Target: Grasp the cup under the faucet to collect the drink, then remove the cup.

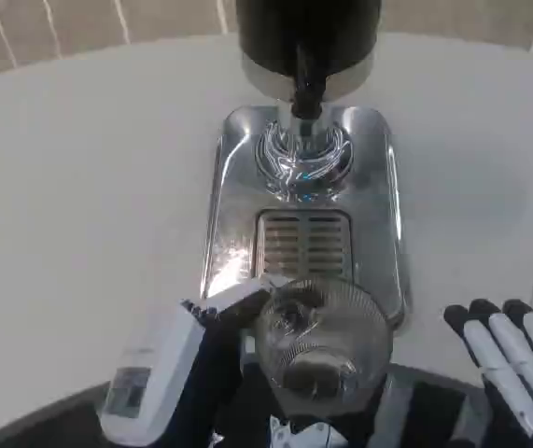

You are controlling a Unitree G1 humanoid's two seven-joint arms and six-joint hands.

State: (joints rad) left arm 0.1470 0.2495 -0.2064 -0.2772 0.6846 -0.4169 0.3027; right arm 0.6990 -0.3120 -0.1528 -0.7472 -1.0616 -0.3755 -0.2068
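The cup (320,342) is held by the left hand (168,373), the right hand (513,359) is loose, and there is no drink in the cup to spill yet.

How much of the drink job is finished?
Done: the left hand holds the clear cup. In hand: the cup sits at the near edge of the shiny tray, short of the faucet. Left: move it under, fill it, take it away. The right hand waits.
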